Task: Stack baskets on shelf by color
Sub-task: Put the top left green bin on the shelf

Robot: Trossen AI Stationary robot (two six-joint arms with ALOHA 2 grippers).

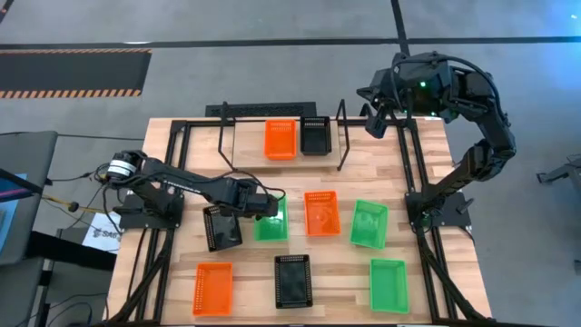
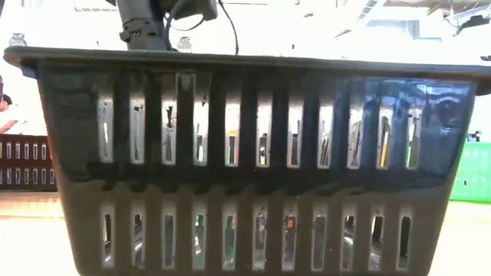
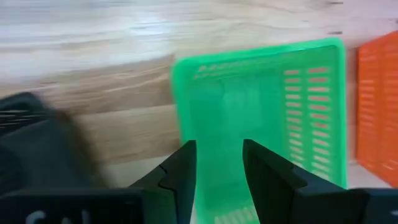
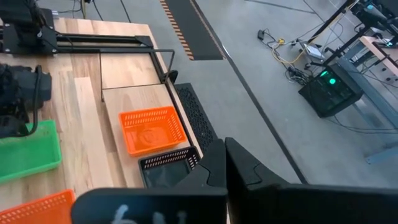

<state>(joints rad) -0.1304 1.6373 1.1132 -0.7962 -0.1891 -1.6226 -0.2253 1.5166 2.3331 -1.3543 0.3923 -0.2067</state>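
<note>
Bright even overhead light, soft shadows, left wrist view motion-blurred, backlit glare behind low view's black basket (image 2: 245, 161)

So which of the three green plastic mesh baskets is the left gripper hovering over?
The green basket left of the middle orange basket. The open left gripper hangs over it; the other two green ones lie farther right, untouched.

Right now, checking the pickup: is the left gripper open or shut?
Open: the left gripper hovers over a green basket, with green showing between its spread fingers.

A glossy black slatted plastic basket (image 2: 253, 161), a translucent-looking green plastic mesh basket (image 3: 261, 106), and a pale, smooth-planked wooden tabletop (image 1: 345, 259).
</note>
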